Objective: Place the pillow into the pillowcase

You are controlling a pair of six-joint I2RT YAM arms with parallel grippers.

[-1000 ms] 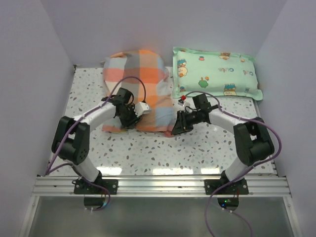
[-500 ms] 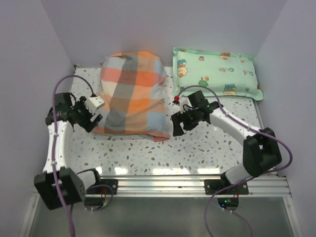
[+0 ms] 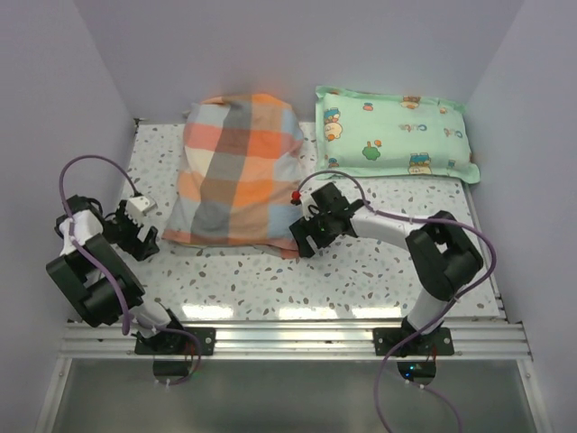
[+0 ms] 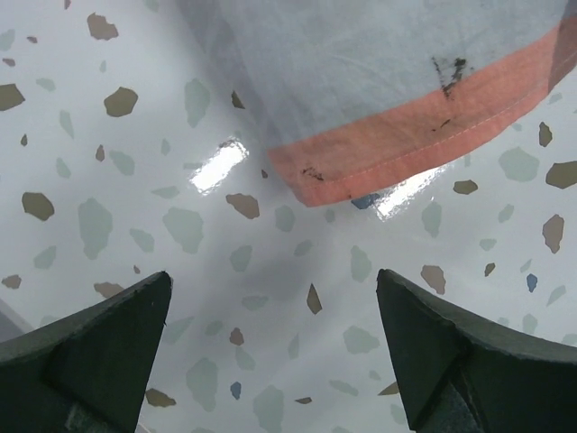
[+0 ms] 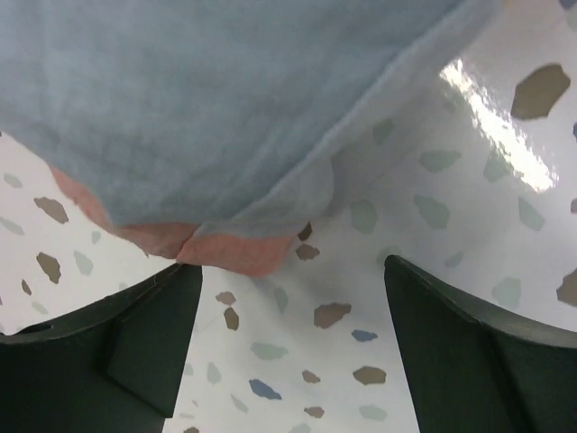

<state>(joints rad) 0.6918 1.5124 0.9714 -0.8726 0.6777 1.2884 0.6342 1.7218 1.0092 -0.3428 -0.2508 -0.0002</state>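
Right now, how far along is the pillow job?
Not done: the pillowcase lies flat and the bare pillow shows beside it, so the pillow is still outside. In hand: nothing; the left gripper and right gripper are both open, each at one of its near corners, gripping nothing. Left: opening the pillowcase and putting the pillow into it.
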